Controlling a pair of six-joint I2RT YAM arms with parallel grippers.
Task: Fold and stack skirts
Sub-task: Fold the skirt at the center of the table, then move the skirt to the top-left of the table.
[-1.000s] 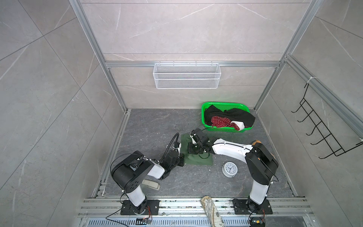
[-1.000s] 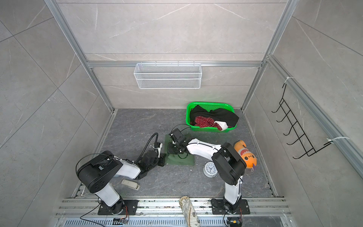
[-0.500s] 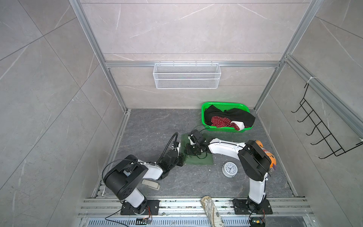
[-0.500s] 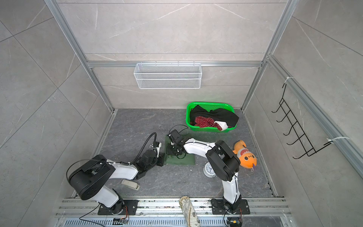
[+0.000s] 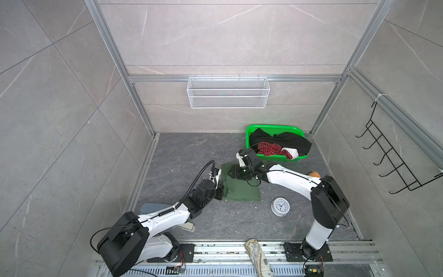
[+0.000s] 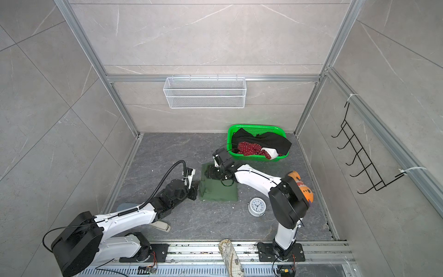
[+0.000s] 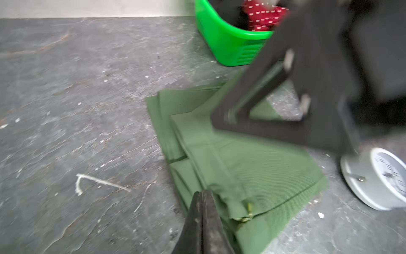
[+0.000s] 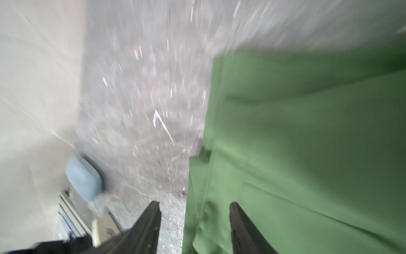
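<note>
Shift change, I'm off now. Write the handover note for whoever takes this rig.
Left claw: shut, tips at the edge of the olive skirt; a pinch on cloth is unconfirmed.
Right claw: open, over that skirt's edge.
The olive skirt lies folded on the floor; the red dotted skirt and black skirt lie bunched in the green basket.
Done: olive fold, roughly.
To do: fold the other two, stack all three.

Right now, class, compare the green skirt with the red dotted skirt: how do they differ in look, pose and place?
The green skirt is plain; the red skirt has small white dots. The green skirt lies folded flat on the floor; the red skirt sits crumpled in the basket with a black skirt. Both are soft cloth.
</note>
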